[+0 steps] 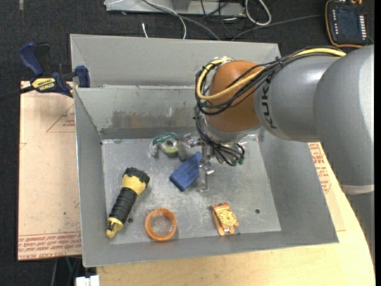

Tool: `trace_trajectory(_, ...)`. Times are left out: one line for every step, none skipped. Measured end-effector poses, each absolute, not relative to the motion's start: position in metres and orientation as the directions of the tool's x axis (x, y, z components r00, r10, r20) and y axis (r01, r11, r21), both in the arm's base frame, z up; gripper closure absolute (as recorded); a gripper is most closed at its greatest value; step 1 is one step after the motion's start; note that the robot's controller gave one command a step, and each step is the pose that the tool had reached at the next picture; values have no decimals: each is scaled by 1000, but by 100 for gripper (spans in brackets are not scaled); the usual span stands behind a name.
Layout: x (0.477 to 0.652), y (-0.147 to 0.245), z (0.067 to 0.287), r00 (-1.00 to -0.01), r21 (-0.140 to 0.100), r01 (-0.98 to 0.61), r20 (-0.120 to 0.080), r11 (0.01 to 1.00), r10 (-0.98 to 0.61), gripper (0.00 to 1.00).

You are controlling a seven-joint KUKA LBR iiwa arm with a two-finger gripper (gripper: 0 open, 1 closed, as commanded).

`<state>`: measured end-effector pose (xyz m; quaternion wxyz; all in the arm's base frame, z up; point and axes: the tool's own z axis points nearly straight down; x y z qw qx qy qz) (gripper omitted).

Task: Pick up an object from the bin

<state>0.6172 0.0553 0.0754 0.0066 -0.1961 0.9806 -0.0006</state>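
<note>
Grey bin [256, 183] floor, from the left: a yellow-and-black torch [126, 198], an orange ring [148, 224], then a blue block [186, 174] mid-bin. The gripper [204, 170] hangs low just beside it, wrist pointing straight down. Spread or closed, I cannot tell. Looks like the approach; next it must clamp the block.

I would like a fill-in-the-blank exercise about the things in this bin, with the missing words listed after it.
1. The flashlight at the left of the bin has a black grip and a ____ head.
2. The thing nearest to the gripper is a ____ block.
3. The ring near the front wall is ____ in colour.
4. In the camera view, the small toy lies to the ____ of the ring.

Missing words: yellow; blue; orange; right.
</note>
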Motion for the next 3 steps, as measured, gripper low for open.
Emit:
trace_trajectory(651, -41, 72, -974, 1, 225, -12, 974, 225, 100)
trace_trajectory(651, -40, 72, -975, 1, 224, -12, 975, 224, 100)
trace_trajectory(650, -40, 114, -975, 2, 223, -8, 975, 223, 100)
